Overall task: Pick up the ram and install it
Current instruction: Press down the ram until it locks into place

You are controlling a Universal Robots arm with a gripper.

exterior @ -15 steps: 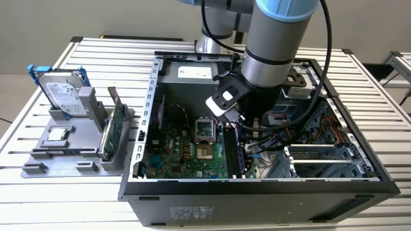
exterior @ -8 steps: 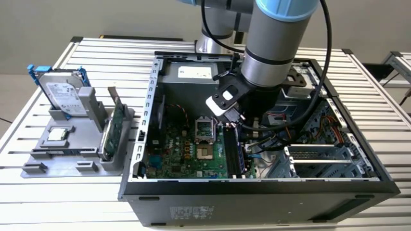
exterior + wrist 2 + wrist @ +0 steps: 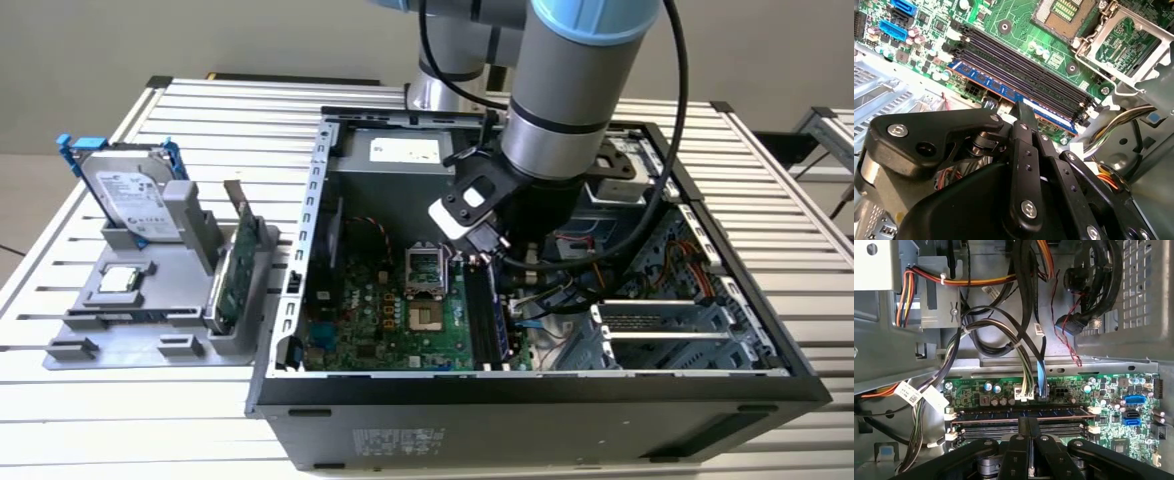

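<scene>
Reaching down into the open computer case (image 3: pixel 320 300), we are holding our gripper (image 3: pixel 1023 111) directly over the memory slots (image 3: pixel 1019 75) on the green motherboard (image 3: pixel 387 320). Our fingers (image 3: pixel 1021 427) are pressed nearly together, and in the second wrist view a blue-edged ram (image 3: pixel 1009 94) is sitting in the slot beneath their tips; we cannot tell whether we are gripping it. In the exterior view, the hard drive (image 3: pixel 134 195) and a green circuit card (image 3: pixel 230 275) are standing in the grey holder (image 3: pixel 114 320) at that view's left.
</scene>
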